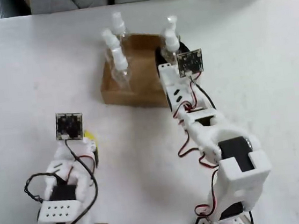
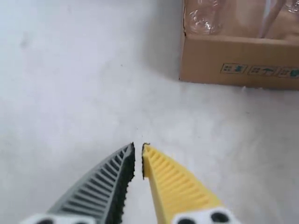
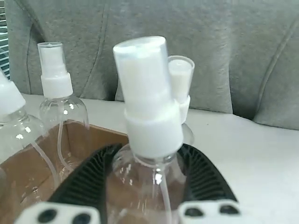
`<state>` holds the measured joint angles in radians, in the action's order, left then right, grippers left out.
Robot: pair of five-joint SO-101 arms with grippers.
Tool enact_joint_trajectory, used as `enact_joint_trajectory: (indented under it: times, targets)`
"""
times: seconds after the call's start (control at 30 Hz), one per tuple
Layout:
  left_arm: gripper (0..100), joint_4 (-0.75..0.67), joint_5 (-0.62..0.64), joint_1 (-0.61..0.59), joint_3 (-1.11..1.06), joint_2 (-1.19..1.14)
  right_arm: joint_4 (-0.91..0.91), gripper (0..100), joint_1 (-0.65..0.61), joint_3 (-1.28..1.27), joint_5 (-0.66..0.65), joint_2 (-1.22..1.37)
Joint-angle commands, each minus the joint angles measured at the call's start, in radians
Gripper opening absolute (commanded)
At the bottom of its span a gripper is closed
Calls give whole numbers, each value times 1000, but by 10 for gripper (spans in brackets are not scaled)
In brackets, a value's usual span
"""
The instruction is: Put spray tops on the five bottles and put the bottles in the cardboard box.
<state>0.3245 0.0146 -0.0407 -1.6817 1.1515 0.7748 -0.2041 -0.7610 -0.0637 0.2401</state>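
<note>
— At the right side of the cardboard box (image 1: 132, 95), what is hard to make out?
— Whether the held bottle (image 3: 140, 186) stands inside the box or just beyond its wall. The right tool (image 3: 150, 156) covers its base in the high view, and the right wrist view cuts its lower body off.
— And the others?
— A cluster of bottles (image 1: 118, 61) crowds the box's left part, overlapping, so their outlines blur together. One more bottle (image 3: 180, 84) stands behind the held one, with little but its top showing.
— Which way does the held bottle point?
— Upright, with its long axis vertical and its spray top (image 3: 147, 116) uppermost.
— Its look?
— Clear plastic with a rounded shoulder, a thin dip tube (image 3: 162, 191) inside, and a white spray top under a translucent cap (image 3: 140, 60).
— The tools?
— The right one's black fingers (image 3: 88, 182) are clamped on the bottle's body just below the shoulder. The left tool (image 2: 138, 148) has its grey and yellow fingers (image 2: 177, 186) drawn together, a mere sliver between the tips, over the white counter (image 2: 70, 70) in front of the box and apart from it.
</note>
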Motion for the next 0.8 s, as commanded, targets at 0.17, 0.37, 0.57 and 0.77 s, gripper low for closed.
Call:
enact_joint_trajectory:
  times: [0.17,0.37,0.57,0.77]
  targets:
    - [57,-34,-9,-1,11,18,27,16,5,49,-8,-4]
    - [57,-34,-9,-1,11,18,25,16,5,48,-8,-2]
    - [57,-34,-9,-1,11,18,27,16,-4,58,-8,38]
    - [57,-34,-9,-2,11,18,30,16,-2,75,-8,71]
